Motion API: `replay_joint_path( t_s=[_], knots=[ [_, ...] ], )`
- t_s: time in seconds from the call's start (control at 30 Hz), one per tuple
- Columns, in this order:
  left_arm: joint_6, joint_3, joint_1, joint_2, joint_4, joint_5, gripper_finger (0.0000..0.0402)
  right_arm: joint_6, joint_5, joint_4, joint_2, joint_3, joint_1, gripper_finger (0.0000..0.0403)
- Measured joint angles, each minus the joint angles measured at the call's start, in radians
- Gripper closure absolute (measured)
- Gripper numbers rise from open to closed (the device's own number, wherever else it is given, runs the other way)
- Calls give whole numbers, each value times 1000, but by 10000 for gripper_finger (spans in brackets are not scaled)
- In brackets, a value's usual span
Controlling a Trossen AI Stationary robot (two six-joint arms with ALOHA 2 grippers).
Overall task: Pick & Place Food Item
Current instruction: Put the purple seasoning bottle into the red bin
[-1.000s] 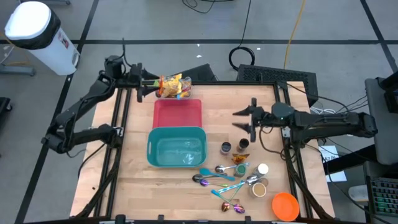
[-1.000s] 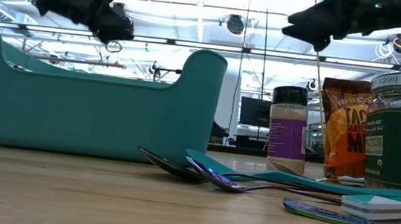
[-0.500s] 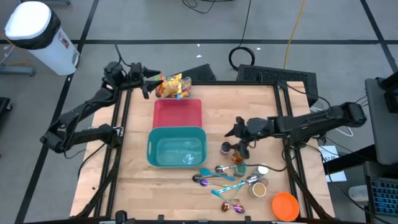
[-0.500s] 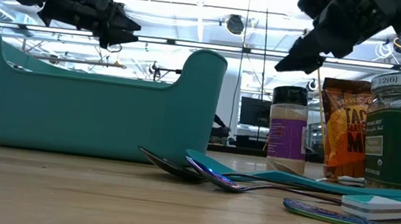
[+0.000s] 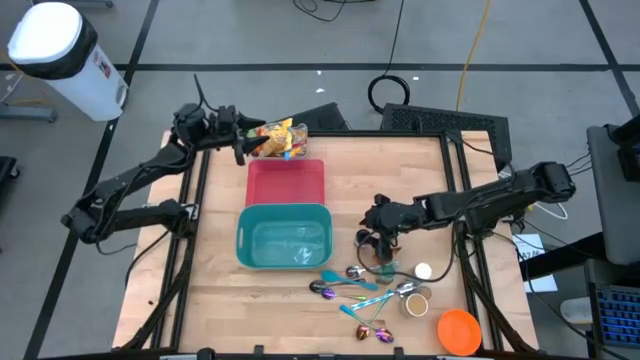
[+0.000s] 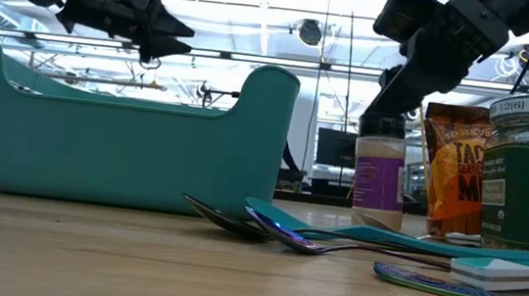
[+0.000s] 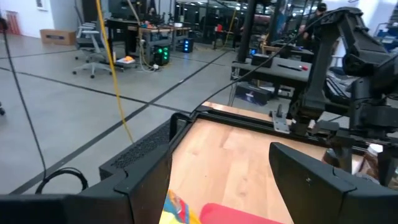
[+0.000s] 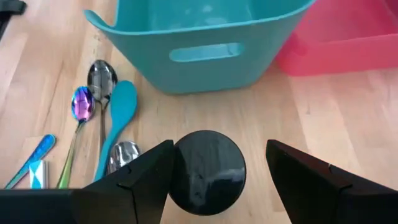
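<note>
A colourful snack bag (image 5: 278, 138) lies at the table's far edge, beyond the red tray (image 5: 286, 180). My left gripper (image 5: 245, 147) hovers level and open just left of the bag. One corner of the bag (image 7: 177, 208) shows low between its fingers. A spice jar with a black lid (image 8: 205, 177) and purple label (image 6: 380, 175) stands upright on the table, right of the teal bin (image 5: 284, 240). My right gripper (image 5: 375, 232) slants down over the jar, open. Its fingers (image 8: 134, 183) stand on either side of the lid.
Right of the jar are a brown pouch (image 6: 454, 173) and a green-labelled jar (image 6: 527, 176). Several spoons (image 5: 345, 285) lie near the table's front, with an orange bowl (image 5: 458, 330) at the near right corner. Bare wood lies right of the red tray.
My right gripper has moved toward the table's left and near edges and down, tipping its fingers downward, until it stands over the black-lidded jar. My left gripper has edged right toward the snack bag. The bag and jar have stayed where they were.
</note>
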Motion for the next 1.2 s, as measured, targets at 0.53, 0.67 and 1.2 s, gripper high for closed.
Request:
replay_joint_path(
  t_s=[0.53,0.67,1.2],
  knots=[
    [1,0,-65,0,-3,1,128,-9,79,-22,32,-3,33,151],
    [4,0,-79,0,-3,1,128,-9,79,-17,30,-3,30,151],
    [1,1,-97,0,-3,0,128,90,-33,-343,95,199,-254,151]
  ],
)
